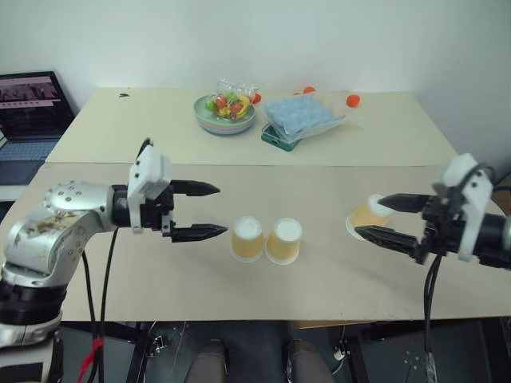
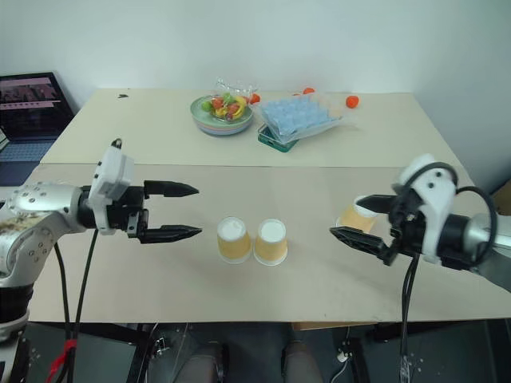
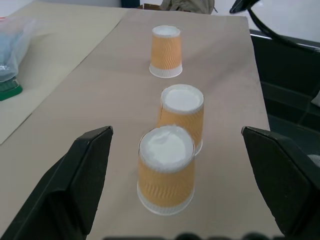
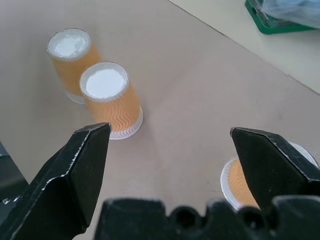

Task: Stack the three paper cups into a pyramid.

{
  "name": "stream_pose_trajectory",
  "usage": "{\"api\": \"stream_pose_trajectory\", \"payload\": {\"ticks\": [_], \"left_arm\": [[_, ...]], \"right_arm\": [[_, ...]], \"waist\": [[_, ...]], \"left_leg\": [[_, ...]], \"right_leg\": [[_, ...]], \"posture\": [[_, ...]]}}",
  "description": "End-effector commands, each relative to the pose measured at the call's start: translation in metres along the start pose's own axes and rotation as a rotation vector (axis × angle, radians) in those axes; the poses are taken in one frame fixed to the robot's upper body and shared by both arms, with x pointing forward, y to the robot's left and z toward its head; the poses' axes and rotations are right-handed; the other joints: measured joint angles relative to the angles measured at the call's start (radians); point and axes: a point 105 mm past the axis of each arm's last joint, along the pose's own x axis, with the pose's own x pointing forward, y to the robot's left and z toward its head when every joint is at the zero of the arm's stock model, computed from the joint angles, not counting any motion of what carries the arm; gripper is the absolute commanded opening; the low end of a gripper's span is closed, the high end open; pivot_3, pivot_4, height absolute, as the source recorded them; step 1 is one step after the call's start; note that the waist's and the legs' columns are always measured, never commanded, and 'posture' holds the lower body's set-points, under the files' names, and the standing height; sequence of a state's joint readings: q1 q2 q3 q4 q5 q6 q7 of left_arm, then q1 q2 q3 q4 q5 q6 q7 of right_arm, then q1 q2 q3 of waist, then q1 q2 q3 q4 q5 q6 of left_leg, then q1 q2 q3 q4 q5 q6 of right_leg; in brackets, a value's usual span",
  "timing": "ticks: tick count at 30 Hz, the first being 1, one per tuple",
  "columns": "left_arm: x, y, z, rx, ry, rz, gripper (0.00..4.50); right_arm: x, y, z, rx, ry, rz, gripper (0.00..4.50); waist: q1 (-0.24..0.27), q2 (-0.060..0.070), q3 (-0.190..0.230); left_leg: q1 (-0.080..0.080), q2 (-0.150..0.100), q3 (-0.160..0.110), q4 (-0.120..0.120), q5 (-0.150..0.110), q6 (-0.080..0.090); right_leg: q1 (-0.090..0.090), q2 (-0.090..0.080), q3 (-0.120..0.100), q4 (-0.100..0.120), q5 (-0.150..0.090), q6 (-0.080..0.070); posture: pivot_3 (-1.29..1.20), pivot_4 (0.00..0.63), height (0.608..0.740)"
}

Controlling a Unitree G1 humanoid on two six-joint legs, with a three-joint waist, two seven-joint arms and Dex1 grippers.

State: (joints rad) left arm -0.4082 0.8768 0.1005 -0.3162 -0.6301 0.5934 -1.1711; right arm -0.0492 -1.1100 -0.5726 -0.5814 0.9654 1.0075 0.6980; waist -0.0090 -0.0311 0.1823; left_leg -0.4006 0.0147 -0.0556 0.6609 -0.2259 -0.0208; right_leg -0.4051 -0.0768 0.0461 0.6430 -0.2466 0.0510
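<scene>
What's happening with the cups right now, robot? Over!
Left gripper open, empty. Right gripper open, empty, beside the third cup. Two cups upside down, side by side; nothing stacked yet. Nothing in the way.

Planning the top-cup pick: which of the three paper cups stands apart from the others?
The paper cup by the right gripper, upside down like the rest. The other two cups stand side by side mid-table, almost touching.

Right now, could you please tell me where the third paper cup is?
The third cup stands upside down on the table's right side, apart from the two touching cups at centre, beside the open right end effector.
</scene>
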Motion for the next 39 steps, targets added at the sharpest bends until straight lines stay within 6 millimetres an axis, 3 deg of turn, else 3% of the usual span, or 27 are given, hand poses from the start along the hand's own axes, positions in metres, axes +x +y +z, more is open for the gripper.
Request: {"api": "stream_pose_trajectory", "payload": {"ticks": [1, 6, 10, 15, 19, 26, 39], "left_arm": [[-0.001, -0.010, 0.007, 0.079, -0.018, -0.005, 4.39], [0.009, -0.013, 0.007, 0.073, -0.046, 0.021, 4.39], [0.013, -0.012, 0.012, 0.081, -0.067, 0.034, 4.39], [0.016, -0.007, 0.016, 0.084, -0.078, 0.055, 4.39], [0.016, -0.007, 0.017, 0.087, -0.077, 0.056, 4.39], [0.014, -0.011, 0.018, 0.086, -0.048, 0.025, 4.39], [0.013, -0.011, 0.020, 0.101, -0.045, 0.047, 4.39]], "right_arm": [[-0.019, -0.020, -0.004, -0.004, -0.047, -0.094, 4.50], [-0.029, -0.056, -0.039, 0.065, -0.081, -0.242, 4.50], [-0.021, -0.079, -0.070, 0.070, -0.120, -0.349, 4.50], [-0.001, -0.082, -0.084, 0.098, -0.185, -0.349, 4.50], [0.016, -0.076, -0.082, 0.096, -0.210, -0.303, 4.50], [0.041, -0.071, -0.060, 0.053, -0.225, -0.226, 4.50], [0.063, -0.078, -0.053, 0.045, -0.241, -0.200, 4.50]], "waist": [[0.000, 0.000, 0.000], [-0.002, 0.000, 0.000], [-0.006, 0.000, 0.000], [-0.016, 0.003, 0.000], [-0.019, 0.004, 0.000], [-0.019, 0.004, 0.000], [-0.011, 0.004, 0.000]], "left_leg": [[0.000, 0.000, 0.000, 0.000, 0.000, 0.000], [0.001, 0.000, 0.000, 0.000, 0.000, 0.000], [0.002, 0.000, 0.001, 0.000, 0.000, 0.000], [0.003, 0.000, 0.002, 0.000, 0.000, 0.000], [0.004, 0.000, 0.002, 0.000, 0.000, 0.000], [0.004, 0.000, 0.002, 0.000, 0.000, 0.000], [0.004, 0.000, 0.002, 0.000, 0.000, 0.000]], "right_leg": [[0.000, 0.000, 0.000, 0.000, 0.000, 0.000], [0.001, 0.000, 0.000, 0.001, 0.000, 0.000], [0.001, 0.001, 0.001, 0.001, 0.000, 0.000], [0.001, 0.001, 0.003, 0.003, 0.000, 0.000], [0.001, 0.001, 0.003, 0.003, 0.000, 0.000], [0.001, 0.001, 0.003, 0.003, 0.000, 0.000], [0.001, 0.001, 0.003, 0.003, 0.000, 0.000]], "posture": [[0.00, 0.150, 0.740], [0.00, 0.150, 0.740], [0.00, 0.150, 0.740], [0.00, 0.150, 0.740], [0.00, 0.150, 0.740], [0.00, 0.150, 0.740], [0.00, 0.150, 0.740]]}}
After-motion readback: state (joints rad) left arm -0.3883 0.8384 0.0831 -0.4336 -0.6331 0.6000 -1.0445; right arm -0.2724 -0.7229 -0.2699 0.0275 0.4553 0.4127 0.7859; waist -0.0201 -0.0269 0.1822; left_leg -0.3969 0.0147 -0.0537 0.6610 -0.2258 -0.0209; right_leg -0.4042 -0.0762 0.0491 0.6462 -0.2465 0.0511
